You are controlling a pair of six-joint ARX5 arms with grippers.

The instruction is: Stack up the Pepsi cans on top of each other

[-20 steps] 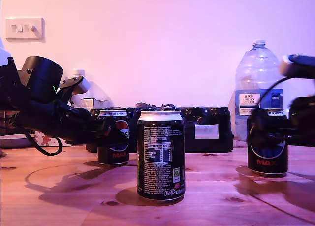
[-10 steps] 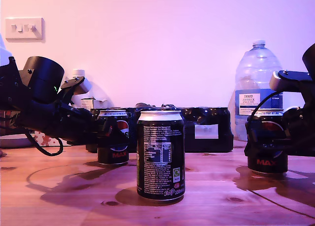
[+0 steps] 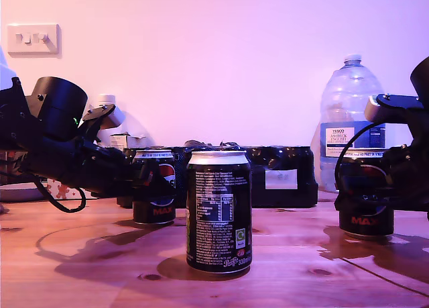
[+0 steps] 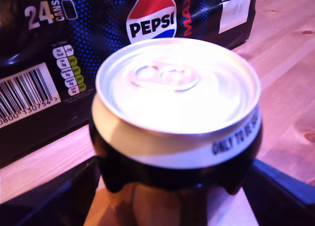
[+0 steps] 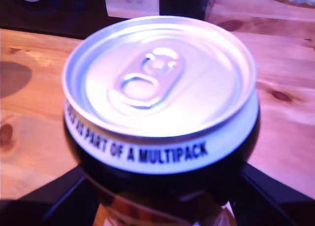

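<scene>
Since a second ago my second pincer (image 3: 367, 187) has sunk around the right Pepsi can (image 3: 366, 222) of the exterior view, which stands on the counter (image 3: 301, 281), and seems closed on it, while my first pincer (image 3: 145, 179) still grips the left Pepsi can (image 3: 159, 207), so I judge either can ready for lifting onto the middle Pepsi can (image 3: 218, 211).

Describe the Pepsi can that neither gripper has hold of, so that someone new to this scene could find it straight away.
Start at the long black multipack against the wall, then come forward across the wooden table. The free can stands upright in the middle of the exterior view, nearest the camera. Unlike the two cans flanking it, it shows white small print rather than the round logo, and no gripper surrounds it.
</scene>
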